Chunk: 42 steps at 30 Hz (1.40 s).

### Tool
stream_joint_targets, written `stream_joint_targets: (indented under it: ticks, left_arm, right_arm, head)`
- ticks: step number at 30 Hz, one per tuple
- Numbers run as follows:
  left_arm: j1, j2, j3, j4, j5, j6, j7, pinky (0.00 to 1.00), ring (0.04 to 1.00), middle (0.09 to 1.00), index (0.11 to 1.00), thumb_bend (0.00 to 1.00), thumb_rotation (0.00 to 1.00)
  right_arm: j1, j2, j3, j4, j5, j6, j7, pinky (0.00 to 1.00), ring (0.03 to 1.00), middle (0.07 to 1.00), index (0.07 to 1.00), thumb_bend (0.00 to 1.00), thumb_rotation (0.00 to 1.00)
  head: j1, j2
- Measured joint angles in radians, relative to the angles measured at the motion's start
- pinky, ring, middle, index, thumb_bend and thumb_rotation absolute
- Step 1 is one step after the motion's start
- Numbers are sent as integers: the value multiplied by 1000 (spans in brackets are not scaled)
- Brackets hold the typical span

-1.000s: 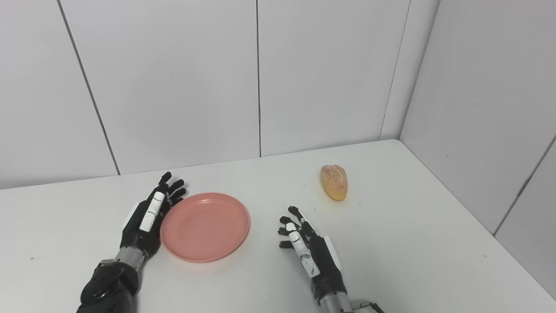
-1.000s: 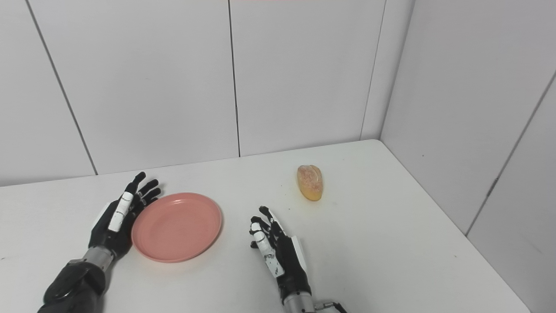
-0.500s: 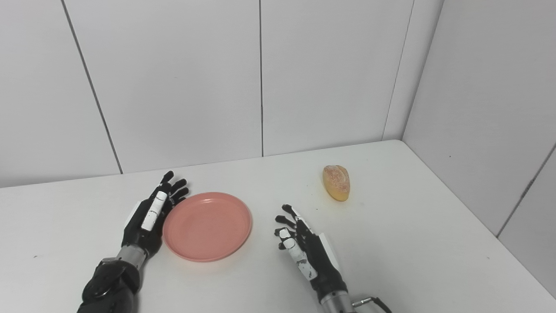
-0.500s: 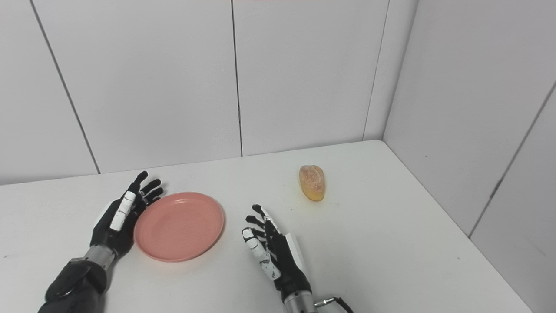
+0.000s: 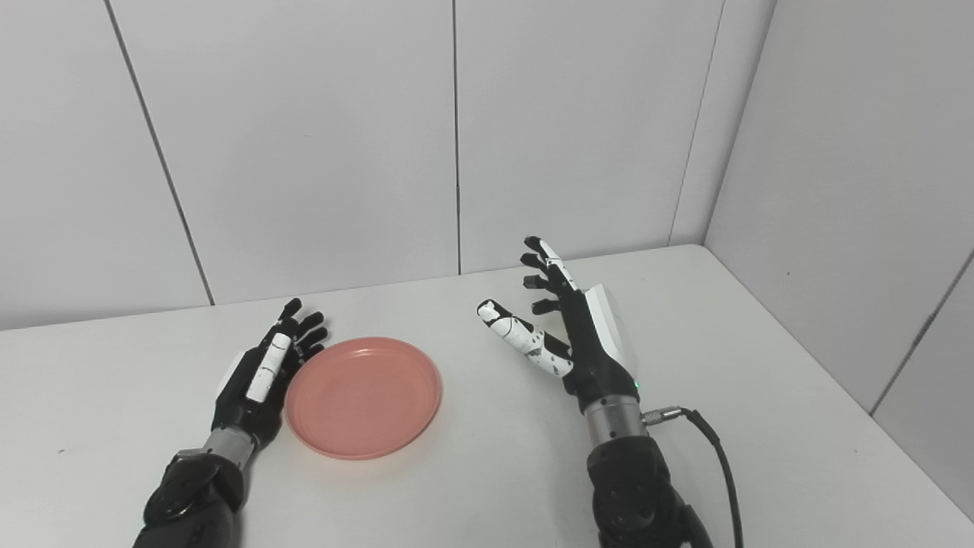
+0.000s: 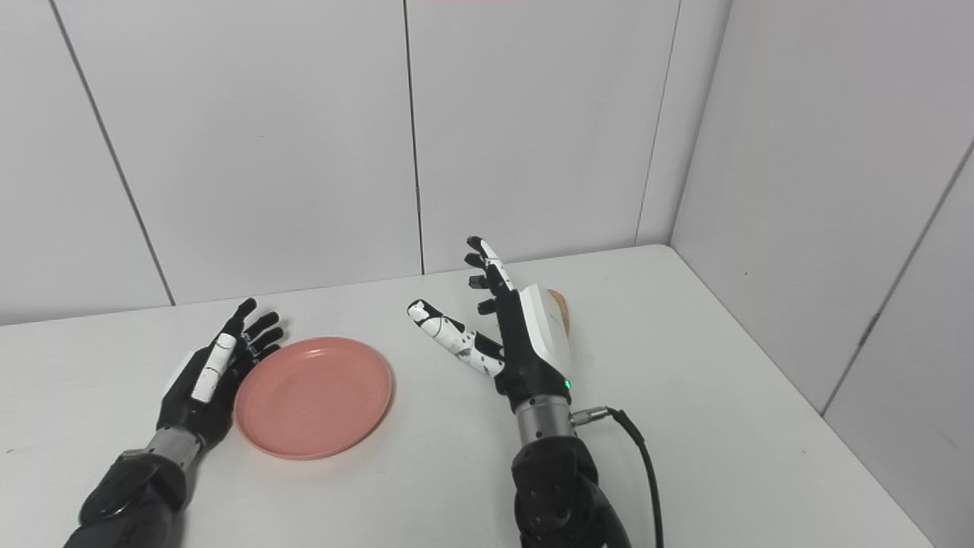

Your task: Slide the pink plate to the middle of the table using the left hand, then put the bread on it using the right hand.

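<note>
The pink plate (image 5: 363,396) lies on the white table left of centre. My left hand (image 5: 262,371) is open, on its side on the table, its fingers along the plate's left rim. My right hand (image 5: 567,327) is open and raised above the table, fingers spread. It stands in front of the bread and hides it in the left eye view. In the right eye view only a sliver of the bread (image 6: 562,310) shows behind the right hand (image 6: 517,335).
The white table (image 5: 761,396) ends at walls behind and to the right. A black cable (image 5: 711,449) runs from my right wrist.
My right hand has risen from the table and moved forward and right, now covering the bread. The left hand and the plate have stayed put.
</note>
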State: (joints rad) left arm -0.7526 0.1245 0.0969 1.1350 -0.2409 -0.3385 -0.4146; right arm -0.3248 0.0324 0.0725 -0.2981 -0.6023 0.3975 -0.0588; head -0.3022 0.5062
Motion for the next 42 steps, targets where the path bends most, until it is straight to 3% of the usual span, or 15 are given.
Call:
stream_joint_targets:
  ticks: [7, 10, 13, 24, 31, 42]
  left_arm:
    - [-3, 1, 0, 7, 1, -6, 1, 914, 902, 904, 967, 780, 760]
    - [-8, 1, 1, 17, 1, -12, 0, 912, 905, 903, 966, 775, 750]
    - [-11, 1, 3, 22, 1, -14, 1, 911, 905, 904, 971, 792, 748]
    - [-11, 3, 2, 21, 1, -15, 0, 915, 906, 907, 975, 777, 766]
    - [-11, 3, 1, 20, 1, -14, -2, 919, 908, 913, 982, 799, 759]
    - [-10, 4, 2, 17, 1, -13, -5, 916, 909, 909, 975, 783, 765]
  right_arm:
    - [-108, 32, -27, 105, -10, 17, -71, 717, 869, 932, 994, 973, 591]
    - [-133, 60, -53, 175, -7, 17, -130, 857, 971, 993, 1000, 971, 546]
    - [-167, 77, -73, 255, -7, 17, -203, 988, 998, 1000, 1000, 963, 550]
    - [-273, 24, -103, 494, -53, 30, -393, 1000, 1000, 1000, 1000, 938, 476]
    - [-290, -26, -104, 638, -69, 37, -488, 1000, 1000, 1000, 1000, 929, 431]
    - [-316, -68, -101, 745, -65, 55, -551, 1000, 1000, 1000, 1000, 950, 415]
  head:
    - [2, -3]
    - [2, -5]
    - [0, -2]
    - [-3, 0]
    - [-3, 2]
    - [-6, 2]
